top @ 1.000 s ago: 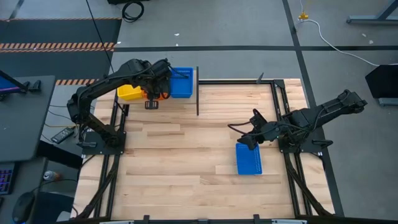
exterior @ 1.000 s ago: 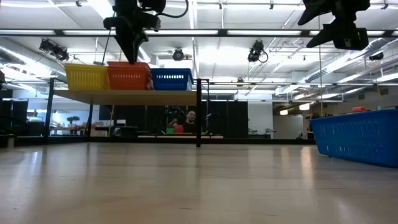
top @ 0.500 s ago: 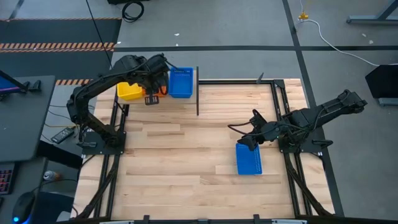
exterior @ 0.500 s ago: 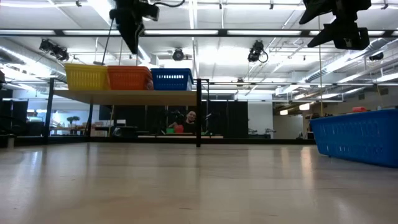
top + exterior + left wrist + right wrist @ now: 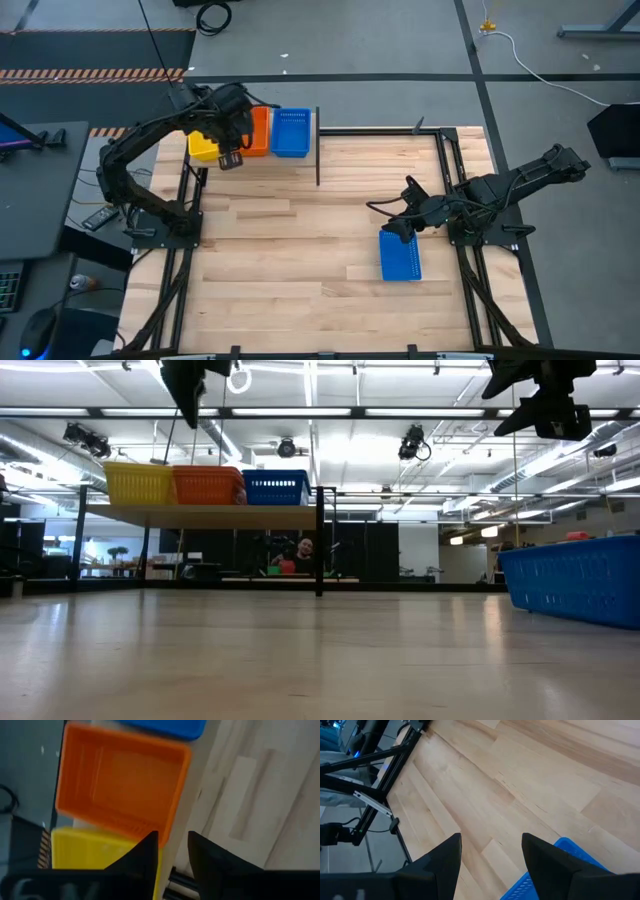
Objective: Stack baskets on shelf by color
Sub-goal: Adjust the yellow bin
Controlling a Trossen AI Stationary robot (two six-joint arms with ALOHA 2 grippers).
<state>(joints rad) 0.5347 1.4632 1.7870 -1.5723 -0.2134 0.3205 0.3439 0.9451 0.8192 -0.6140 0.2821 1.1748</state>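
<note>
On the shelf (image 5: 300,160) at the table's far left, three baskets rest side by side on their bottoms: yellow (image 5: 203,149), orange (image 5: 259,131) and blue (image 5: 291,132). A second blue basket (image 5: 400,256) lies on the tabletop at the right. My left gripper (image 5: 236,148) hangs open above the shelf's near edge, between the yellow (image 5: 95,852) and orange (image 5: 120,785) baskets, touching neither. My right gripper (image 5: 395,230) hovers open well above the far end of the blue basket (image 5: 555,870) on the table.
The shelf's black post (image 5: 318,145) stands at its right end, beside the blue basket (image 5: 275,486). Bare wooden tabletop (image 5: 300,250) stretches between the shelf and the right arm. Black frame rails (image 5: 455,180) run along the table's sides.
My left gripper has risen off the orange basket's near rim and drifted toward the table's left edge, uncovering the basket. The orange basket stays on the shelf between the yellow and the blue ones.
</note>
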